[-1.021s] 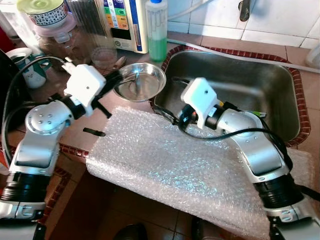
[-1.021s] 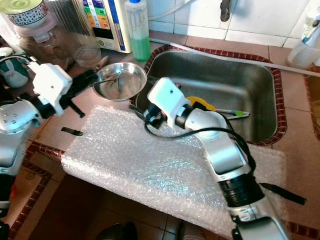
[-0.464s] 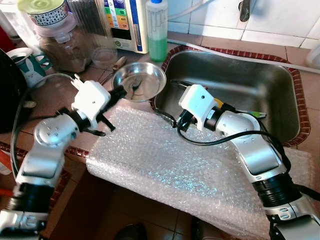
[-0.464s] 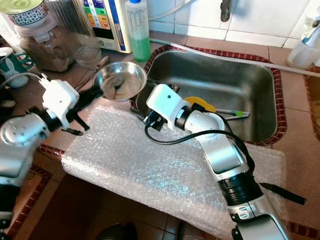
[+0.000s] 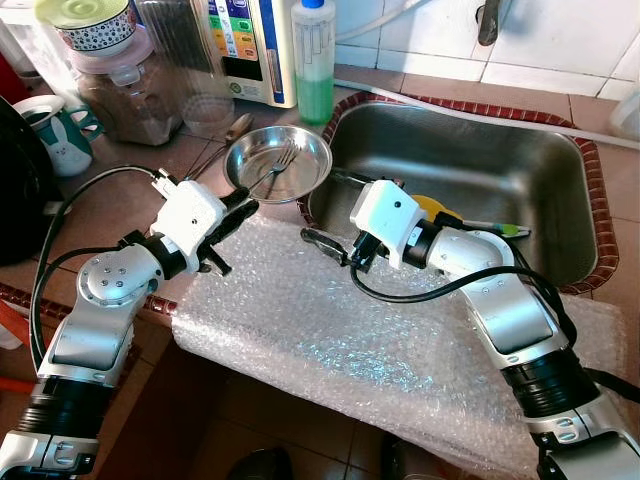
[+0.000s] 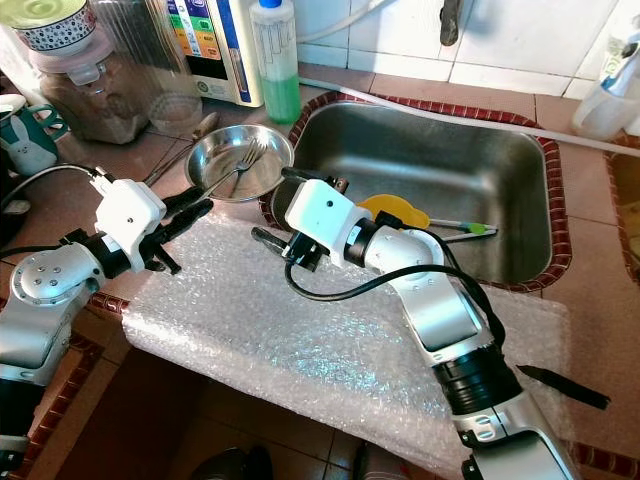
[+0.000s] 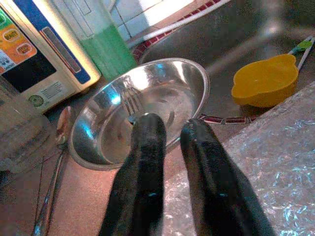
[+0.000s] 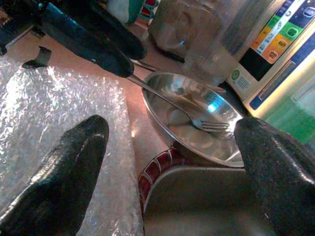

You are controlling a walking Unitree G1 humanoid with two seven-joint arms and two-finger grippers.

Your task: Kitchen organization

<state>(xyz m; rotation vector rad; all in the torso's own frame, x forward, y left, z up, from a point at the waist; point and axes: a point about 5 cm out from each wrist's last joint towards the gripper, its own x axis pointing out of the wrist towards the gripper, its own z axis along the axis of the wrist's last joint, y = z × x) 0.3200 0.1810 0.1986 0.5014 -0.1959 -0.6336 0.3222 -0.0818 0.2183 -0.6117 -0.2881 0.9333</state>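
Observation:
A steel bowl [image 5: 300, 150] stands on the counter beside the sink's left rim. A fork [image 5: 275, 168] rests with its tines inside the bowl and its handle slanting out over the rim. My left gripper [image 5: 240, 207] is shut on the end of that handle, just near the bowl, over the far edge of the bubble wrap [image 5: 330, 320]. The right wrist view shows the fork [image 8: 197, 118] running from the left gripper's black fingers into the bowl [image 8: 167, 103]. My right gripper [image 5: 335, 215] stands wide open and holds nothing, at the sink's near-left corner, pointing toward the bowl.
The steel sink [image 5: 500, 130] holds a yellow bowl [image 5: 432, 207] and a green-tipped utensil. Along the back stand a green soap bottle [image 5: 314, 60], a water purifier [image 5: 245, 45], a lidded jar [image 5: 120, 80] and a mug [image 5: 55, 130]. A spoon [image 5: 225, 135] lies left of the bowl.
My left gripper has moved down by the bowl's rim, and the fork now shows slanting out of the bowl. My right gripper has shifted left toward the bowl.

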